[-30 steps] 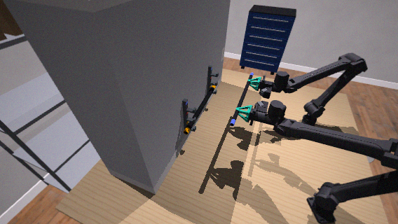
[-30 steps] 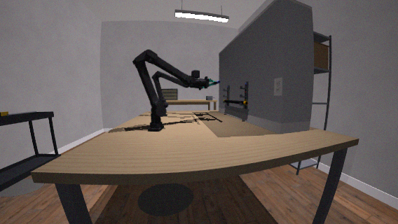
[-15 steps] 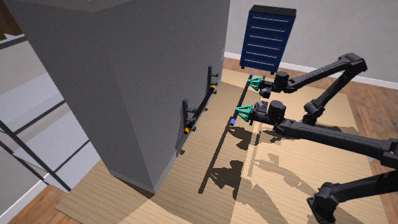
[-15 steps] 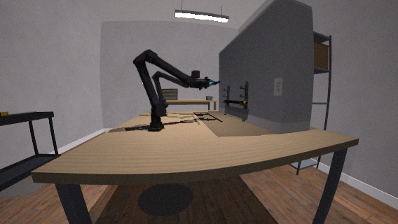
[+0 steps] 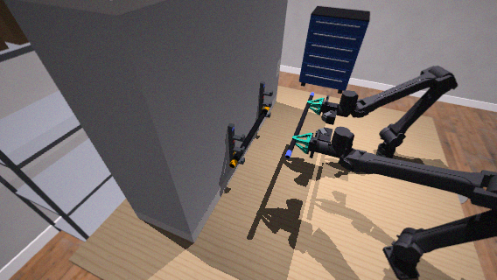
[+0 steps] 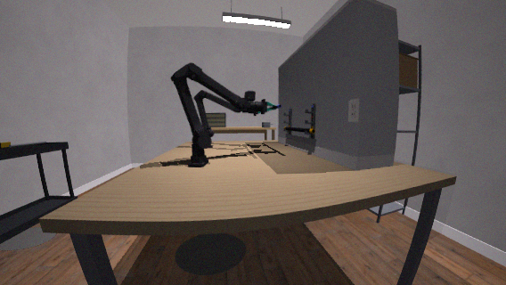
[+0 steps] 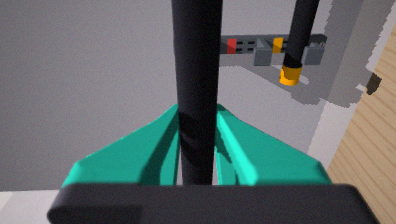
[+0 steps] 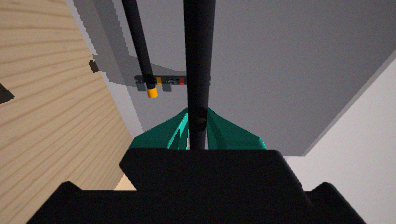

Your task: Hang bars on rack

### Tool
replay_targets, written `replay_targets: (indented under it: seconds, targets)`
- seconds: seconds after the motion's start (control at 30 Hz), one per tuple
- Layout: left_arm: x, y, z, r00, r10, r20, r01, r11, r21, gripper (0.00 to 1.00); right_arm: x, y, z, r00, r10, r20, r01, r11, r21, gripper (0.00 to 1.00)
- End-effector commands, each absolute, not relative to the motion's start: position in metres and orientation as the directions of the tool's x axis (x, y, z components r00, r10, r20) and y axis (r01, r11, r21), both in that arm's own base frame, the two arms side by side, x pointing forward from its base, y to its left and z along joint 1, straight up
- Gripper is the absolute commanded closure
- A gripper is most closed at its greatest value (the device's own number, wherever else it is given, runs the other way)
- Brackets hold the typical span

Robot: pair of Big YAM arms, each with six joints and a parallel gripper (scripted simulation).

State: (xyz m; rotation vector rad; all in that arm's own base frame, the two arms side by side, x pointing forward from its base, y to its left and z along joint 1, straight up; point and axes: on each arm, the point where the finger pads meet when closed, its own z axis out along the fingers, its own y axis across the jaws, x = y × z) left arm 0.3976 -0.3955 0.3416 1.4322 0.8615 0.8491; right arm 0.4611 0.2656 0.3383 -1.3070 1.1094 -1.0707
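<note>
Blue-ended bar (image 5: 299, 127) (image 6: 280, 106) (image 7: 200, 60) (image 8: 200, 60) sits pinched in your left gripper (image 5: 293, 140) (image 7: 197, 113) and right gripper (image 5: 309, 103) (image 6: 278, 106) (image 8: 197, 112); uneven advance could twist it loose.

Blue drawer cabinet (image 5: 334, 50) against pale wall; wood-plank floor (image 5: 477, 127) (image 6: 374, 249); lit ceiling lamp (image 6: 257, 20) overhead.
</note>
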Motion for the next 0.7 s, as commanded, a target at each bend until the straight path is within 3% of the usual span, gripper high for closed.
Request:
replay_targets:
  seconds: [0.0, 0.67]
  targets:
    - [0.412, -0.390, 0.387, 0.438, 0.898, -0.044, -0.044, 0.070, 0.997, 1.00, 0.474, 0.267, 0.374, 0.160, -0.986, -0.038, 0.032, 0.044, -0.999, 1.00]
    - [0.438, -0.403, 0.396, 0.438, 0.898, -0.044, -0.044, 0.070, 0.997, 1.00, 0.504, 0.273, 0.385, 0.160, -0.986, -0.039, 0.032, 0.044, -0.999, 1.00]
